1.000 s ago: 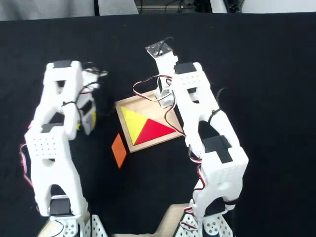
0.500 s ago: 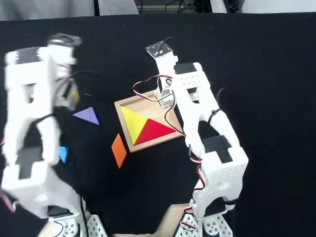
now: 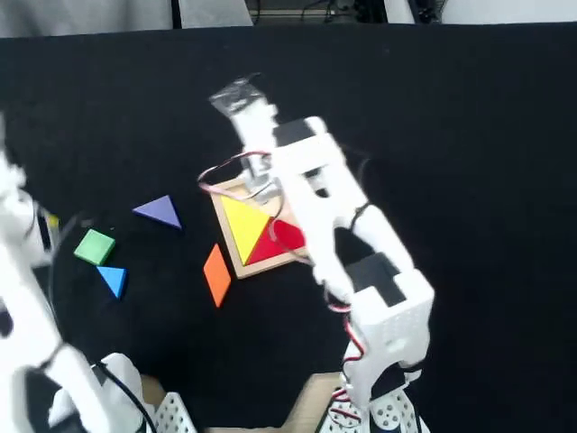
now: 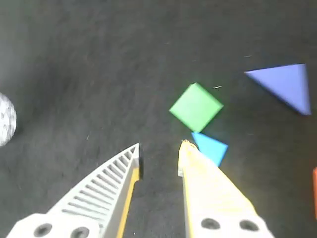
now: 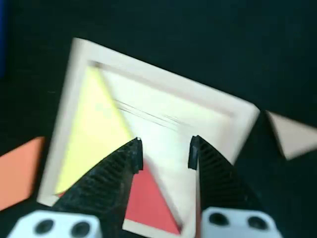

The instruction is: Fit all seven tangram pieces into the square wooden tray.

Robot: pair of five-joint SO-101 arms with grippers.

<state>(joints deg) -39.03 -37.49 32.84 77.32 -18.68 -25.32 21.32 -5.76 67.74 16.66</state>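
I see the tray (image 3: 220,209) lying cornerwise near the middle of the black table (image 3: 469,135). Two pieces sit in it: a yellow triangle (image 3: 242,221) along its left side and a red triangle (image 3: 281,238) touching it at the near corner. The rest of the tray floor that I can see is bare wood.

My right gripper (image 5: 165,144) hangs over the tray with its jaws apart and nothing between them. In its wrist view they stand above the spot where yellow meets red. A pale triangle (image 5: 292,136) lies on the table just beside one corner of the tray.

The orange piece (image 3: 216,275) lies on the table just left of the tray. Farther left are the purple triangle (image 3: 160,212), the green square (image 3: 95,246) and the blue triangle (image 3: 114,280). The green and blue ones are close together.

My left gripper (image 4: 161,148) is partly open and empty above the table. One finger (image 4: 190,158) points at the blue triangle.
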